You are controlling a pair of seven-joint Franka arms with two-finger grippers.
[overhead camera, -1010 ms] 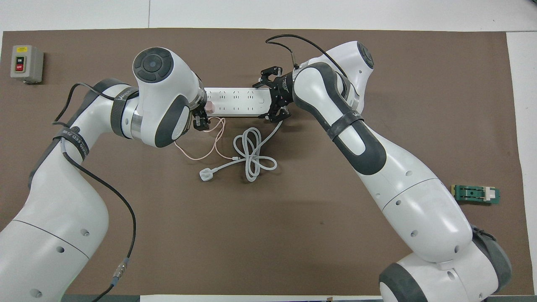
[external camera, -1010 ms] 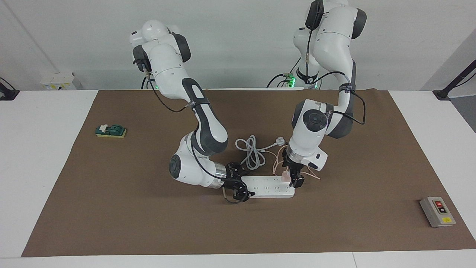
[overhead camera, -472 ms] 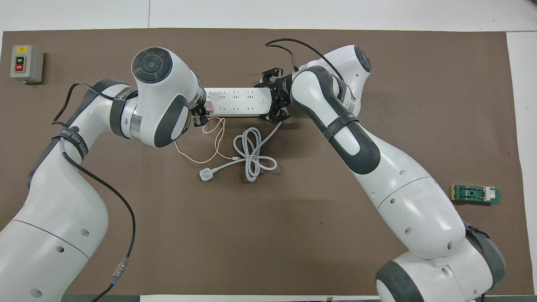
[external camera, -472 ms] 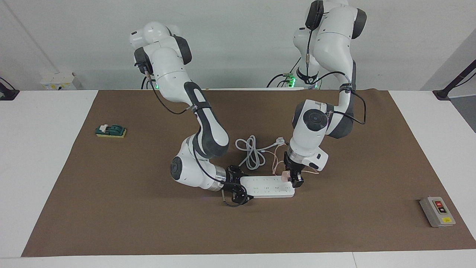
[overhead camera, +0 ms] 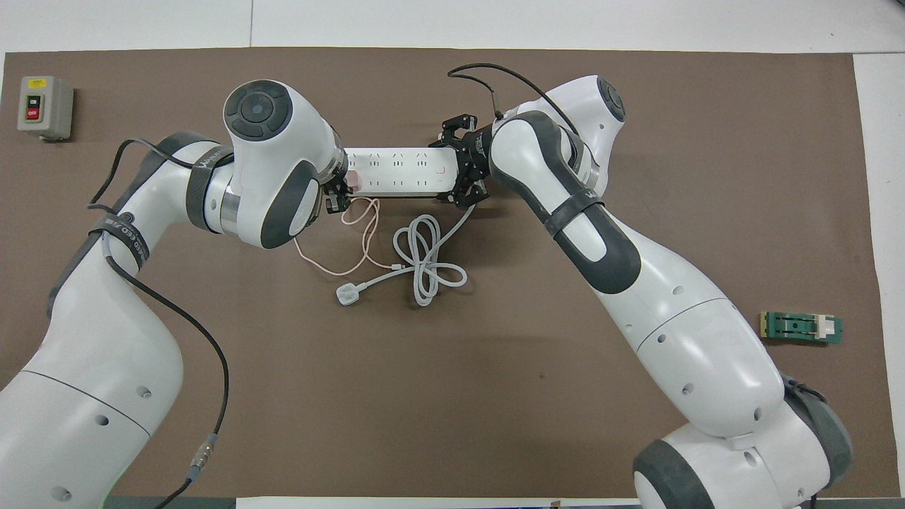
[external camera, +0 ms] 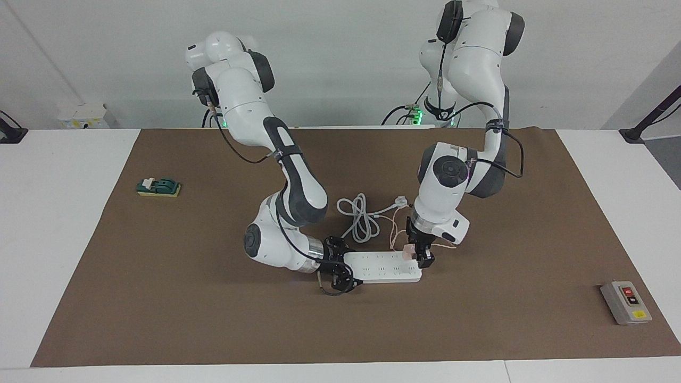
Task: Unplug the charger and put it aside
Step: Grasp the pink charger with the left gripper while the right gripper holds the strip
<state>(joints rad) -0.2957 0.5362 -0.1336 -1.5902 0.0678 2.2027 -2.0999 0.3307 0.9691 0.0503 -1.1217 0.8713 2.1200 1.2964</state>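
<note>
- The left gripper [external camera: 416, 256] has closed its jaws onto the small pale pink cube-shaped charger [external camera: 408, 251], plugged into the long white power strip [external camera: 384, 266].
- The right gripper [external camera: 343, 271] braces the strip's other end; its jaws look spread around it.
- Best pull straight upward.

Left gripper [external camera: 417, 254] has closed on the charger [external camera: 408, 251] at the power strip [external camera: 384, 266] end — previously open. Right gripper [external camera: 343, 272] stayed over the strip's opposite end.
</note>
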